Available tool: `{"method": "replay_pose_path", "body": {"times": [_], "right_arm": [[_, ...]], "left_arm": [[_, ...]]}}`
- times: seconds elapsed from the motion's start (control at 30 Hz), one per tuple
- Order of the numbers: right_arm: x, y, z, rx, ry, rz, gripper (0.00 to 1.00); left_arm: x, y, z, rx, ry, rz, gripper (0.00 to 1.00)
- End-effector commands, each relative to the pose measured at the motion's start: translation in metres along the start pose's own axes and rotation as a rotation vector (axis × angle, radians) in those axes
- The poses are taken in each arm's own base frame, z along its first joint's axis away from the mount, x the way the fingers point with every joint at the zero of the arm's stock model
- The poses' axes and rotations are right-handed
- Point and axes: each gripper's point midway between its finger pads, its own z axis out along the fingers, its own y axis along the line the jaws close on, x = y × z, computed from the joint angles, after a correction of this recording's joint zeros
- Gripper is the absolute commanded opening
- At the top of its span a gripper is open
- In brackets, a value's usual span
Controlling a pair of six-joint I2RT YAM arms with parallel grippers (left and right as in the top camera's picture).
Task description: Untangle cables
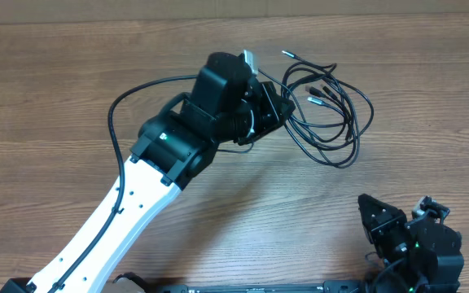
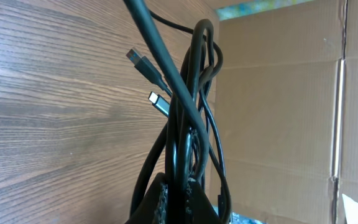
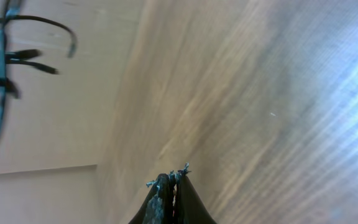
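**One pincer on the whole bundle: a pull may tighten the knot**

The cables hang as a loose bundle of loops in the upper right of the overhead view, above the wooden counter. The left pincer is at the left edge of this bundle and is clenched on it. In the left wrist view several strands rise together from between its fingers and cross one another. Two plug ends hang free at the upper left of the bundle. The right pincer is clenched on nothing. It sits in the lower right of the overhead view, well apart from the cables, and its own view shows them only as a blur in the upper left corner.

The risks from here, as I judge them:

- The grasp seems to take more than one strand. A pull would then drag all the loops together and close them, not separate them.
- Nothing holds the other side of the bundle. With the right arm so far away, the bundle may simply swing through the air after the left arm.
- A plug end is thicker than its cord, so it may catch inside a loop when drawn through.
- I cannot tell how many strands are really pinched, and a thin one could slip out during a pull.
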Motion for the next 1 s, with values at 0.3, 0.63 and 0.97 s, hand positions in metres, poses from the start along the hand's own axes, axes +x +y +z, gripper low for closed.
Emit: {"method": "replay_pose_path", "body": {"times": [0.3, 0.63, 0.97], "right_arm": [[0.017, 0.068, -0.015, -0.292, 0.142, 0.02, 0.45], [0.017, 0.086, -0.021, -0.369, 0.162, 0.052, 0.59], [0.012, 0.087, -0.021, -0.371, 0.137, 0.062, 0.6]], "left_arm": [[0.002, -0.017, -0.008, 0.058, 0.027, 0.02, 0.04], [0.012, -0.019, -0.007, 0.064, 0.066, 0.024, 0.04], [0.035, -0.022, -0.003, 0.058, 0.118, 0.043, 0.04]]}}
